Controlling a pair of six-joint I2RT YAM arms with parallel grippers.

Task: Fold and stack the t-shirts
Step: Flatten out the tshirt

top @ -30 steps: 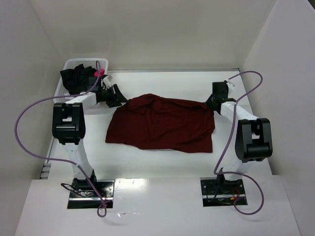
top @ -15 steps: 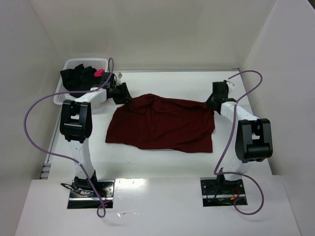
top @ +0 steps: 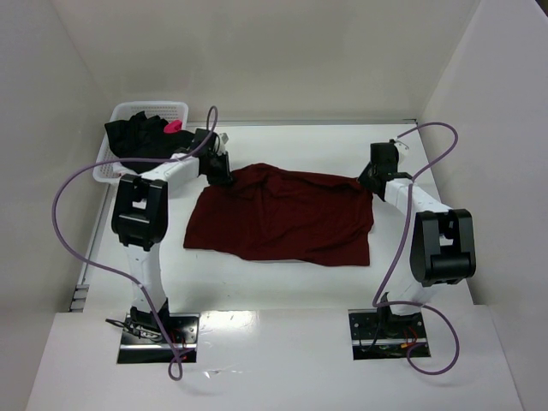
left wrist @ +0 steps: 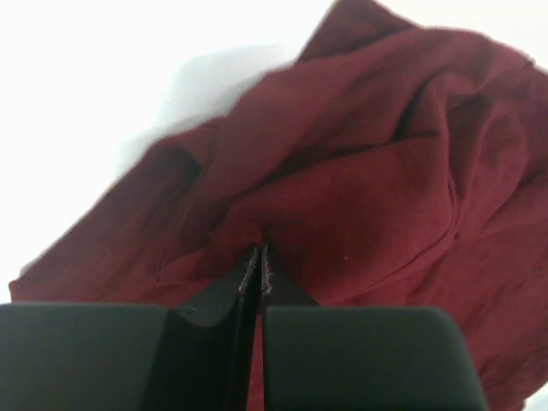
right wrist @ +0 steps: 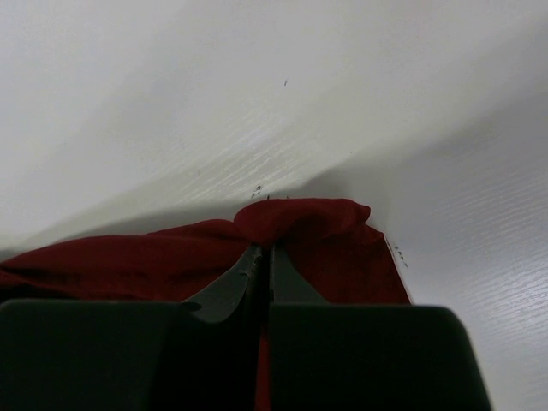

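Left arm [top: 163, 175] and right arm [top: 409, 193] stretch forward, both sets of jaws pinched closed.

The white table [top: 282, 278] carries a maroon t-shirt [top: 282, 218], which lies spread and wrinkled across its middle. A white mesh basket [top: 101, 169] stands at its far left corner.

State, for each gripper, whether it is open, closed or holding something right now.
The left gripper: closed, empty, over the dark red shirt.
The right gripper: closed, pinching a corner of the same shirt.
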